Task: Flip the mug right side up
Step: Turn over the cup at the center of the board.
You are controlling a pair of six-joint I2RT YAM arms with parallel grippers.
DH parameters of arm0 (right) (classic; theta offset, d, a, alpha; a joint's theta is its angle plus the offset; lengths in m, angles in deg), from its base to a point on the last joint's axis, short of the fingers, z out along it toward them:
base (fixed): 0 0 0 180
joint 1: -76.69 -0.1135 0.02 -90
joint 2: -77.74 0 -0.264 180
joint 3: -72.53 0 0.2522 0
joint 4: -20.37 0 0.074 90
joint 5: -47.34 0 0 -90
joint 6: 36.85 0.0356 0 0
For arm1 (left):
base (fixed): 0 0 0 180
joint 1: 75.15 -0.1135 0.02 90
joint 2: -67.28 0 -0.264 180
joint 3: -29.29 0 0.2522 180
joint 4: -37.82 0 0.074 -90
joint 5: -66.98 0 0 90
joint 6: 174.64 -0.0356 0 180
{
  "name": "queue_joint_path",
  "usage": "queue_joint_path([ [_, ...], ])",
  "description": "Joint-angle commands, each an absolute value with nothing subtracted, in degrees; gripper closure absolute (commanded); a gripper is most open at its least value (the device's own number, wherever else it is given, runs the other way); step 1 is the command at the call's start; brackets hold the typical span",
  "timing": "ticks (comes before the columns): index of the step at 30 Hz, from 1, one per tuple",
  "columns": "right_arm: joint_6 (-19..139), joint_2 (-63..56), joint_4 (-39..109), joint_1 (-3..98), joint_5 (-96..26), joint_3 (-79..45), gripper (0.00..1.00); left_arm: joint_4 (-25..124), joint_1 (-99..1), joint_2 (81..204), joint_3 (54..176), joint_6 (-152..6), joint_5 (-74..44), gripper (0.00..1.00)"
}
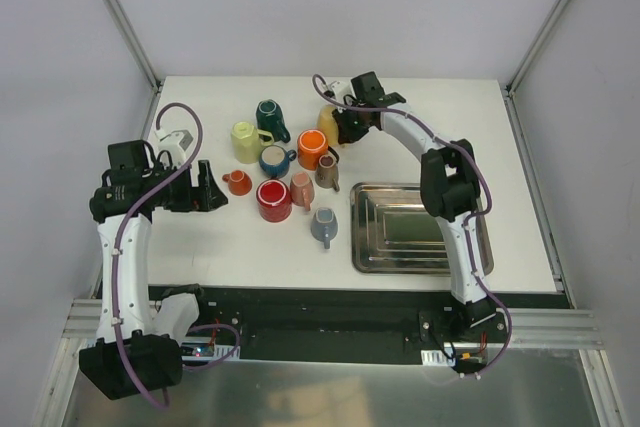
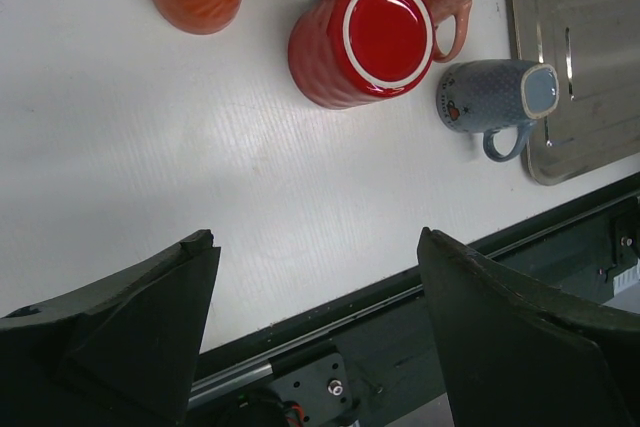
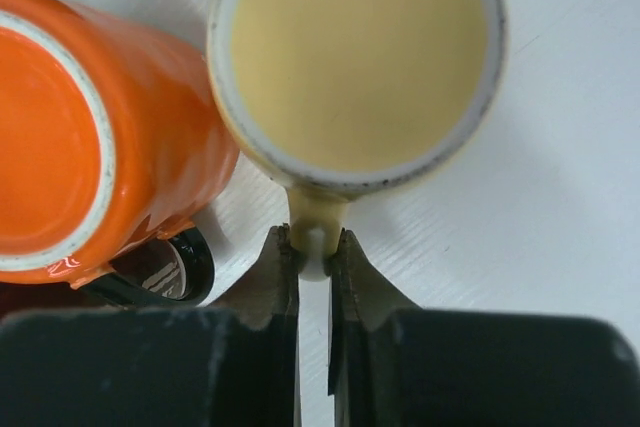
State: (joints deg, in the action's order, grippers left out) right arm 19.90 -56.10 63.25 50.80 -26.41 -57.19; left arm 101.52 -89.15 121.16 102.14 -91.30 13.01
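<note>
Yellow mug point(image 3: 355, 57) stood at far side of table point(image 1: 480, 127), seemingly base up, just beside orange mug point(image 3: 90, 137). Right gripper point(image 3: 313, 247) was clamped on its handle point(image 3: 316, 219), probably as lever for flipping. Right arm stretched far forward, wrist tipped down. Left gripper point(image 2: 318, 242) hung wide open and empty, arm folded low at left.
</note>
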Motion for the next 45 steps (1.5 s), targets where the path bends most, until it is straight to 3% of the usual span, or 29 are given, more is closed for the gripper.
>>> queue_joint_path([
  [1, 20.0, -54.9, 62.0, 50.8, -27.5, -59.6, 1.0, 100.8, -89.6, 121.2, 101.7, -92.5, 15.2, 0.17],
  [11, 32.1, -42.9, 63.0, 56.6, -20.6, -57.4, 1.0, 99.7, -87.6, 126.0, 108.3, -99.2, 18.7, 0.2],
  [17, 42.2, -32.8, 65.1, 59.7, -11.8, -51.7, 1.0, 95.4, -78.4, 129.4, 114.8, -106.1, 15.2, 0.2],
  [26, 51.8, -19.6, 73.8, 63.1, 10.2, -42.9, 1.0, 71.7, -63.7, 126.3, 110.9, -119.4, 8.7, 0.2],
  [35, 77.9, -16.9, 59.6, 65.4, 32.6, -31.9, 1.0, 52.9, -45.2, 122.5, 99.4, -128.8, 0.5, 0.18],
  [39, 88.5, -15.3, 50.1, 64.8, 38.9, -25.4, 1.0, 48.9, -40.8, 124.3, 98.5, -129.4, -1.5, 0.19],
  [45, 91.9, -11.6, 47.0, 63.8, 42.2, -20.4, 1.0, 41.5, -37.8, 129.2, 99.6, -126.0, -4.6, 0.27],
])
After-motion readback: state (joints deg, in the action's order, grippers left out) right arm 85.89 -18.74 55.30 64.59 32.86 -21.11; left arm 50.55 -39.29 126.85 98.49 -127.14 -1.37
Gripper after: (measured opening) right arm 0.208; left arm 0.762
